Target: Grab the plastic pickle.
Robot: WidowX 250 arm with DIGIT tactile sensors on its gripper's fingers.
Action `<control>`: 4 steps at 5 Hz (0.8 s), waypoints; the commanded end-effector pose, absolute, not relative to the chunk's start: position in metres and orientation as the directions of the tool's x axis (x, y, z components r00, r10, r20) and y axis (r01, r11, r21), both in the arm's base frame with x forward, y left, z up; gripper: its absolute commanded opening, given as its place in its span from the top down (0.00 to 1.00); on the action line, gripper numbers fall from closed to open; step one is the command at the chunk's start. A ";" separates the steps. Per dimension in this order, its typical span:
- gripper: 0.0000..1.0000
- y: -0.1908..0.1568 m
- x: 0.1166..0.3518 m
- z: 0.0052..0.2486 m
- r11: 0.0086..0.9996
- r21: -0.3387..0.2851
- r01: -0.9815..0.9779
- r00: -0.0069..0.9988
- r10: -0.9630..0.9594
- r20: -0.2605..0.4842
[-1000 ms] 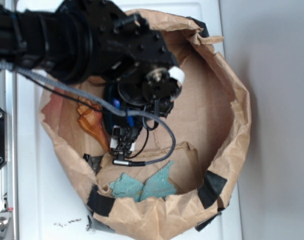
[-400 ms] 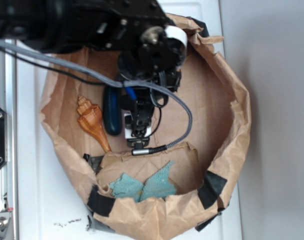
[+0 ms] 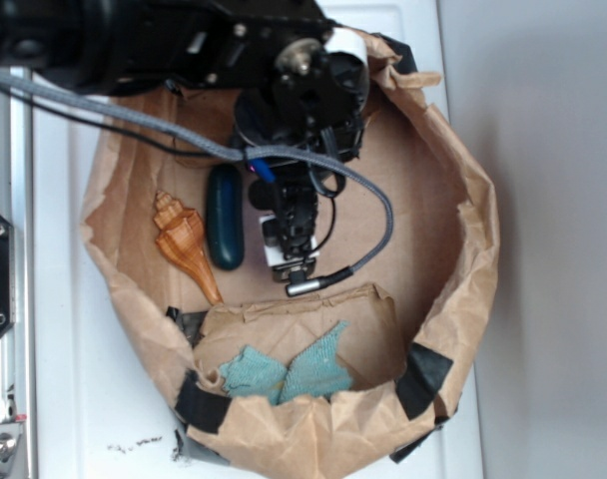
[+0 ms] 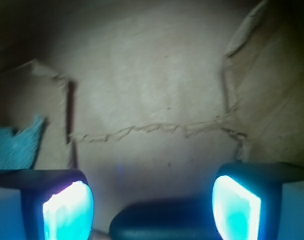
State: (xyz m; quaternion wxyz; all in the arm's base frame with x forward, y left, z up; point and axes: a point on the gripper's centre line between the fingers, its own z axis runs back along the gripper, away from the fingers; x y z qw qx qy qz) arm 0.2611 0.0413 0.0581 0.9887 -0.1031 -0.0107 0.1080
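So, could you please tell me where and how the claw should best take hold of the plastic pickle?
Probably across its middle, from above. The plastic pickle lies flat on the paper bag floor, a smooth oblong with rounded ends, so its narrow width suits the open claw. The seashell sits close on one long side, leaving little finger room.

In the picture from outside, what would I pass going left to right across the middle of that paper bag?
Orange seashell → dark green pickle → the robot's hand → bare paper floor → the bag's crumpled right wall.
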 end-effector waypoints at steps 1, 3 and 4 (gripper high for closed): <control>0.00 0.051 0.276 0.061 0.896 -0.141 -0.421 0.903 0.428 0.025; 0.00 0.049 0.276 0.053 0.833 -0.068 -0.549 0.835 0.550 -0.008; 0.00 0.039 0.263 0.057 0.906 -0.036 -0.421 0.902 0.422 0.092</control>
